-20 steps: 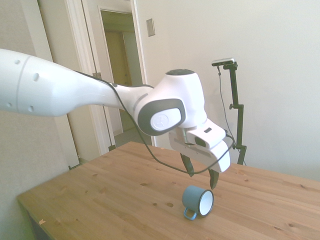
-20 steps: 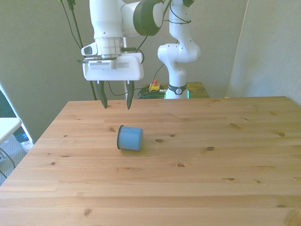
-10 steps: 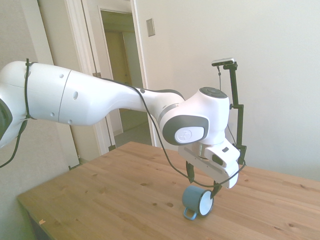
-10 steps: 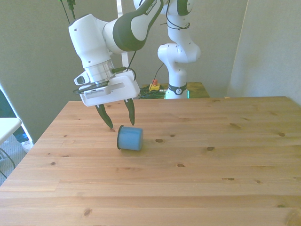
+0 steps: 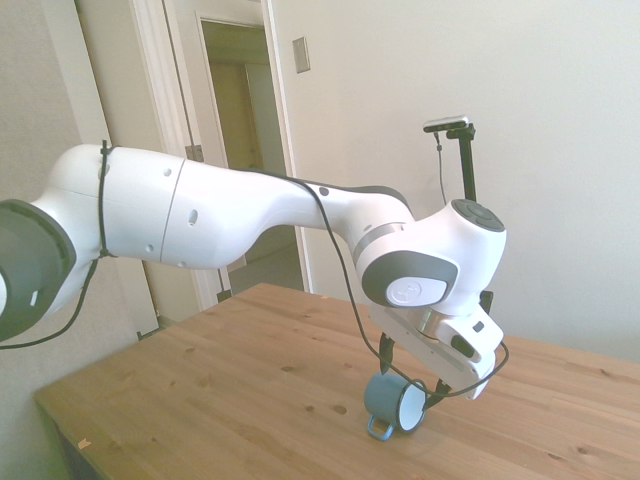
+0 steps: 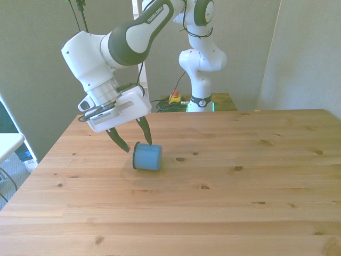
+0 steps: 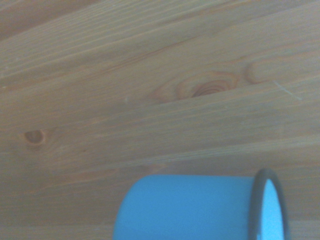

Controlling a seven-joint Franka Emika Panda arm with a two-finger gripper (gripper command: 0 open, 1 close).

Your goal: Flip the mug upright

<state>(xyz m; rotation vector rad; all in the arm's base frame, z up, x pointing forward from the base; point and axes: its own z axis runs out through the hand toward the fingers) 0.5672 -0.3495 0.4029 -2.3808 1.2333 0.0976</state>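
Note:
The blue-grey mug (image 6: 147, 157) lies on its side on the wooden table (image 6: 224, 202), with its dark-rimmed mouth turned to the front view's left. In the side view the mug (image 5: 393, 404) shows its white inside, and its loop handle (image 5: 378, 430) rests on the table. My gripper (image 6: 137, 146) is tilted and open right at the mug's mouth end. One fingertip is just above the wall near the rim, the other just off the mouth. In the side view the gripper (image 5: 411, 377) stands low over the mug. The wrist view shows the mug (image 7: 190, 207) close up.
The base of my white robot arm (image 6: 202, 58) stands behind the table's far edge, with a red-topped button (image 6: 174, 97) beside it. A white surface (image 6: 8, 143) lies off the front view's left edge. A doorway (image 5: 240, 150) opens behind the table in the side view.
The gripper has come down from well above the table to the mug's rim, tilting as it went. The fingers stay open. The mug has not moved.

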